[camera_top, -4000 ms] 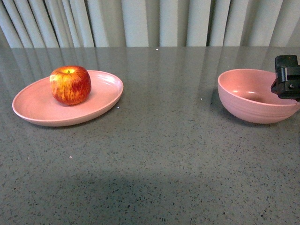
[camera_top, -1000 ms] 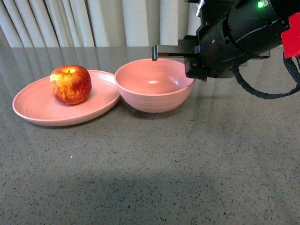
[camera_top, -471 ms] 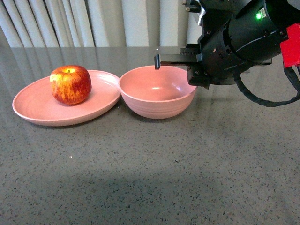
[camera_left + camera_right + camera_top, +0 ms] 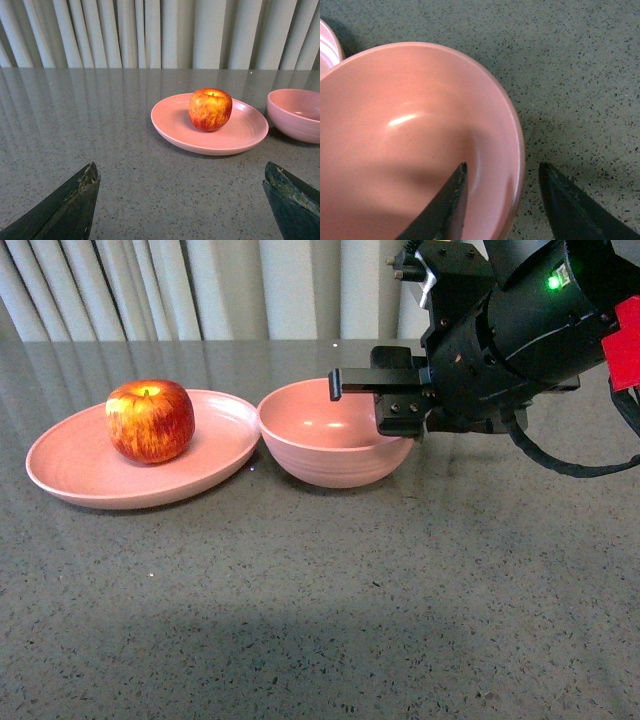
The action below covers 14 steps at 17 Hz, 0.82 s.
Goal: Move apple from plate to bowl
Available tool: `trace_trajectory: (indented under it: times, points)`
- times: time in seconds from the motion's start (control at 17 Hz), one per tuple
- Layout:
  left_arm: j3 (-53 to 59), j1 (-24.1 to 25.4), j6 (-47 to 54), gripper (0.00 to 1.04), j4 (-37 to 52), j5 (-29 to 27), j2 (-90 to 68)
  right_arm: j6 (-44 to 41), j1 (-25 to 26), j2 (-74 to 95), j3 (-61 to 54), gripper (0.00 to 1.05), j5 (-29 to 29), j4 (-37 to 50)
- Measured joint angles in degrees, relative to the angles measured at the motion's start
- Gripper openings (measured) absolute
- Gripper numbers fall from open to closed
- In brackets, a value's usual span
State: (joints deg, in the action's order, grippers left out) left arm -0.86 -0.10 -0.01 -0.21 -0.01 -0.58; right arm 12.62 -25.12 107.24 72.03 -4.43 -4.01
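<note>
The red, yellow-streaked apple [image 4: 150, 420] sits on the shallow pink plate [image 4: 80, 475] at the left of the table. The deep pink bowl [image 4: 320, 455] stands just right of the plate, its rim about touching the plate's edge. My right gripper [image 4: 375, 400] is opening at the bowl's right rim, one finger inside and one outside the wall [image 4: 512, 150]. My left gripper [image 4: 180, 175] is open and empty, low over the table, well short of the plate [image 4: 170, 127] and apple [image 4: 210, 109]; the bowl [image 4: 295, 117] is beyond.
Grey speckled tabletop [image 4: 320, 610] stretches in front of both dishes. Pale curtains [image 4: 200, 290] hang behind the table's far edge. My right arm's black body [image 4: 520, 330] hangs over the table to the right of the bowl.
The bowl has gone from the far right of the table to beside the plate, carried by my right gripper. In the last half second the gripper began to open at the bowl's rim.
</note>
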Motion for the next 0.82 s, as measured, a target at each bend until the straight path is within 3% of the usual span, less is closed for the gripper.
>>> trace_trajectory:
  times: [0.18,0.35,0.41,0.59,0.82]
  points:
    - [0.0,0.0,0.0,0.98,0.0,0.0,0.0,0.0,0.0,-1.1,0.0,0.65,0.4,-0.1]
    - [0.0,0.0,0.0,0.98,0.0,0.0,0.0,0.0,0.0,-5.0,-0.2,0.96,1.2,-0.1]
    - [0.0,0.0,0.0,0.98,0.0,0.0,0.0,0.0,0.0,-6.9,-0.7,1.00,1.6,0.3]
    - [0.0,0.0,0.0,0.98,0.0,0.0,0.0,1.0,0.4,-15.3,-6.8,0.98,4.4,5.3]
    - [0.0,0.0,0.0,0.98,0.0,0.0,0.0,1.5,2.1,-30.8,-20.1,0.98,3.0,13.3]
